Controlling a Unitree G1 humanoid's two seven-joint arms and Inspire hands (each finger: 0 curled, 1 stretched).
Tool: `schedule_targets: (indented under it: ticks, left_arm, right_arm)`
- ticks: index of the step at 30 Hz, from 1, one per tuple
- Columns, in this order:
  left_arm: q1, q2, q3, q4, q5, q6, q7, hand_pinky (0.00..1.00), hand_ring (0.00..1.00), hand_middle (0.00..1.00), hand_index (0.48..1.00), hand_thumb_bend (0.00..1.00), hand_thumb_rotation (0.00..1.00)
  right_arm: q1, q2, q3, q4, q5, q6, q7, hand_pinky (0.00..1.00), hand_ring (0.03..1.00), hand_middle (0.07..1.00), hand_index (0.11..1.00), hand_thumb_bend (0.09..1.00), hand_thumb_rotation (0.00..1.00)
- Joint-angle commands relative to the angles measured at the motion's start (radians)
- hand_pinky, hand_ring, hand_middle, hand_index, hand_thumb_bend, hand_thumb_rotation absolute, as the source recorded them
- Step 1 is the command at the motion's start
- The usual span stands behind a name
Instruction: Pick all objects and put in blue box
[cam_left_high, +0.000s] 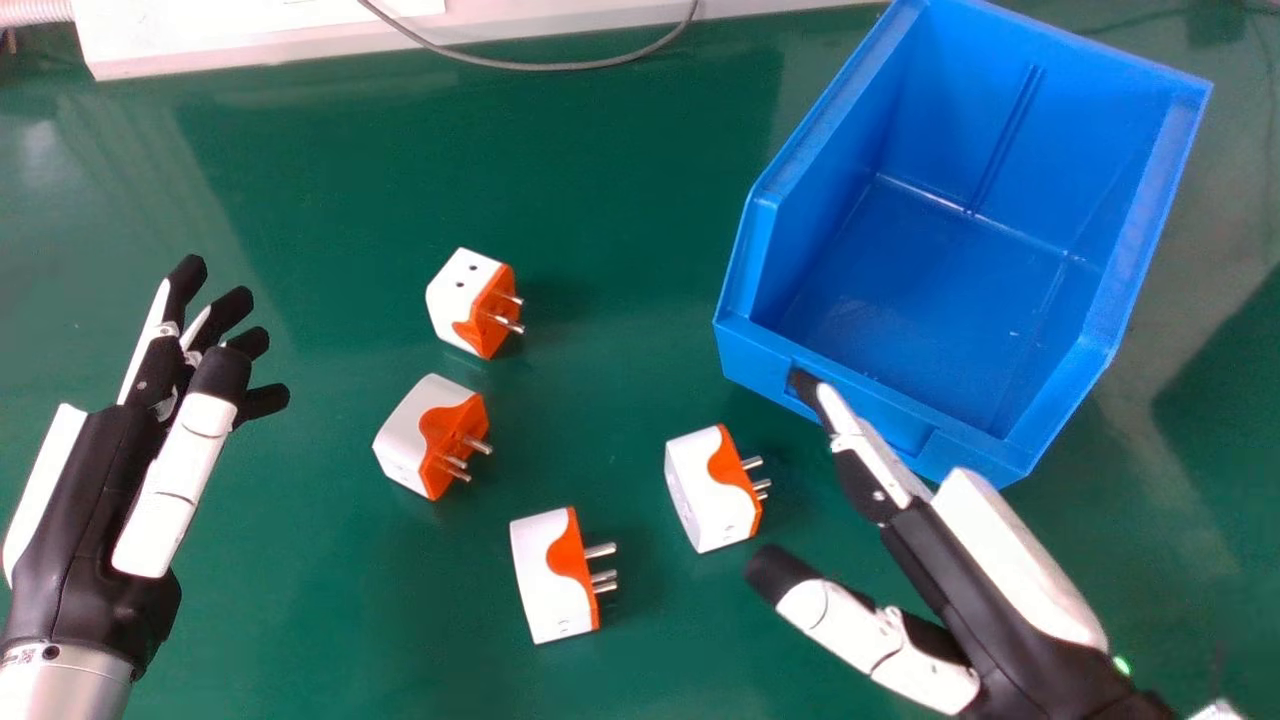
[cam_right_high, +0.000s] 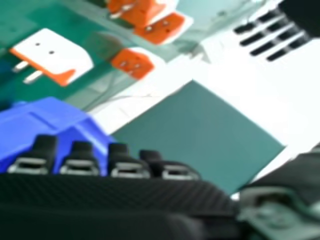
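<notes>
My right hand is open at the lower right in the head view, fingers in front of the near wall of the blue box. Left of its thumb lies a white and orange plug adapter. Another adapter is nearer, and two more, a middle one and a farther one, lie to the left. At the left side my left hand is open, touching nothing. In the right hand view the right hand shows before the box, with an adapter beyond.
A green table bears everything. Along its far edge lie a white object and a grey cable. The blue box has nothing on its visible floor.
</notes>
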Motion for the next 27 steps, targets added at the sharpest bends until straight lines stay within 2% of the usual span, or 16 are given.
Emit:
schedule_targets:
  ticks: [1, 7, 11, 16, 21, 27]
  left_arm:
    - [-0.005, 0.01, 0.005, -0.01, -0.016, -0.003, -0.008, 0.82, 0.92, 0.96, 0.995, 0.83, 0.87]
    - [-0.013, 0.016, 0.004, -0.014, -0.003, 0.007, -0.002, 0.82, 0.92, 0.96, 0.995, 0.83, 0.87]
    - [-0.022, 0.021, 0.005, -0.008, 0.004, 0.014, 0.003, 0.83, 0.92, 0.96, 0.993, 0.82, 0.87]
    - [-0.034, 0.026, 0.004, -0.002, 0.015, 0.02, 0.009, 0.83, 0.92, 0.95, 0.991, 0.82, 0.87]
    - [-0.047, 0.029, 0.006, 0.009, 0.017, 0.022, 0.009, 0.83, 0.92, 0.95, 0.99, 0.81, 0.86]
    - [-0.059, 0.034, 0.007, 0.024, 0.019, 0.022, 0.008, 0.82, 0.92, 0.95, 0.989, 0.81, 0.86]
  right_arm:
    - [-0.022, -0.016, 0.002, -0.035, -0.016, -0.013, 0.002, 0.94, 0.999, 1.0, 0.996, 0.466, 1.0]
    - [-0.082, -0.046, 0.011, -0.09, -0.131, 0.026, 0.033, 0.93, 1.0, 1.0, 0.996, 0.458, 0.95]
    - [-0.152, -0.077, 0.017, -0.099, -0.207, 0.017, 0.051, 0.91, 0.981, 0.995, 0.966, 0.457, 0.74]
    - [-0.252, -0.117, 0.03, -0.085, -0.275, 0.021, 0.094, 0.88, 0.962, 0.977, 0.934, 0.457, 0.56]
    - [-0.366, -0.157, 0.045, -0.077, -0.324, 0.035, 0.174, 0.88, 0.953, 0.971, 0.926, 0.467, 0.5]
    - [-0.483, -0.169, 0.079, -0.053, -0.326, 0.074, 0.287, 0.87, 0.947, 0.965, 0.922, 0.485, 0.44]
